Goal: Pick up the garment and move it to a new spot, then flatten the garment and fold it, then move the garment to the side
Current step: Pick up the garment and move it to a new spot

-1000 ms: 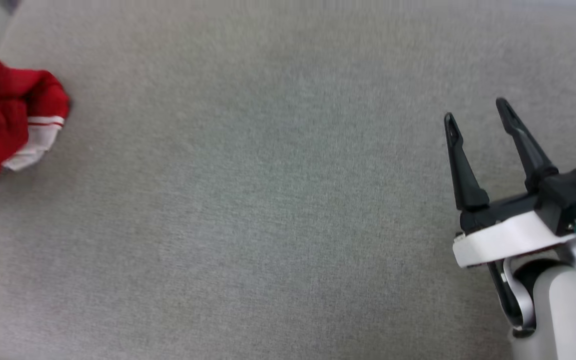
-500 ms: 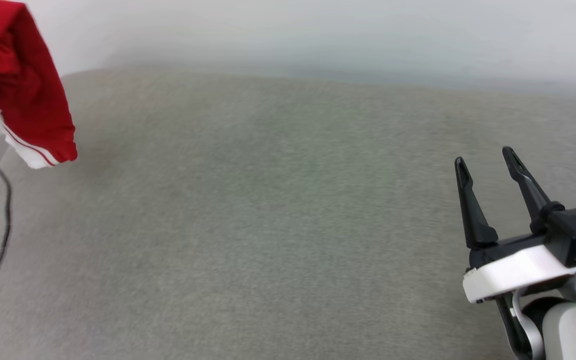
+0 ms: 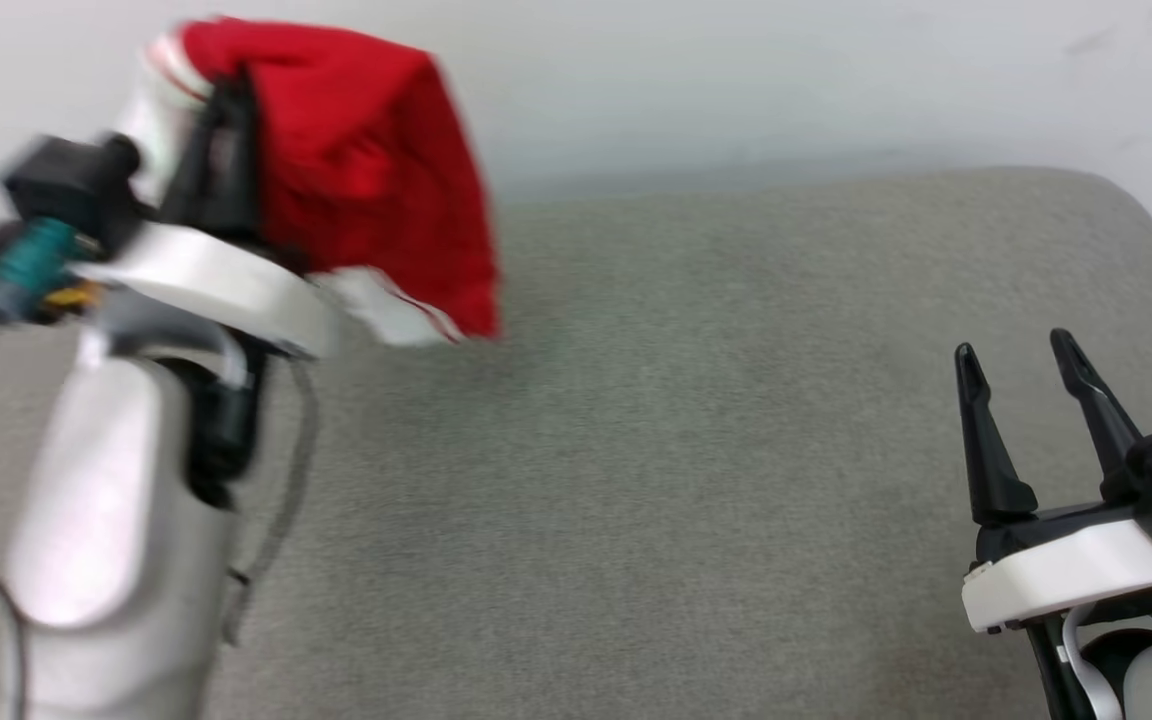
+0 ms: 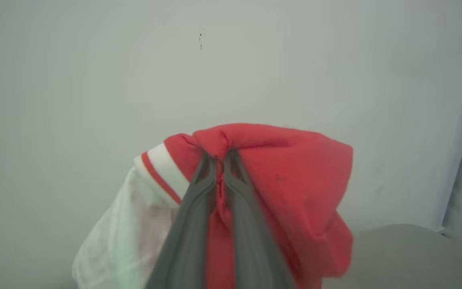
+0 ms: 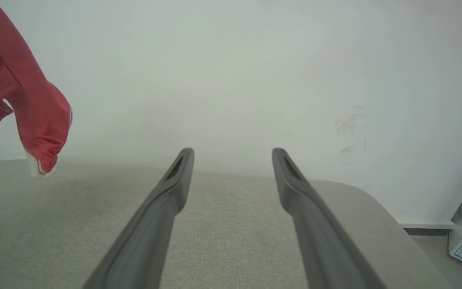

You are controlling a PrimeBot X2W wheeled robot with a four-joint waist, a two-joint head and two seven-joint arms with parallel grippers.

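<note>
Since a second ago our one garment point(image 3: 366, 170) has left the grey cushion point(image 3: 696, 420), where it lay crumpled at the left edge. Our head camera has also tipped up, so the wall point(image 3: 736, 80) now shows behind the cushion. From the head we count two grippers. Our left gripper point(image 3: 233, 95), blurred, is raised above the cushion's left part, its two dark fingers pinched on the red cloth. The garment hangs from it in one bunch, a white striped piece dangling lowest. Our right gripper point(image 3: 1014, 345) sits over the cushion's right part, its two fingers spread wide and holding nothing.

From the left wrist, our left gripper point(image 4: 221, 157) has both fingers nearly together, a fold of the garment point(image 4: 295, 172) clamped between the tips. One white sleeve panel droops beside them.

From the right wrist, our right gripper point(image 5: 233, 152) has its two fingers well apart above the cushion point(image 5: 231, 233). The garment point(image 5: 34, 108) hangs over the cushion's far left end, and its lowest tip is clear of it.
</note>
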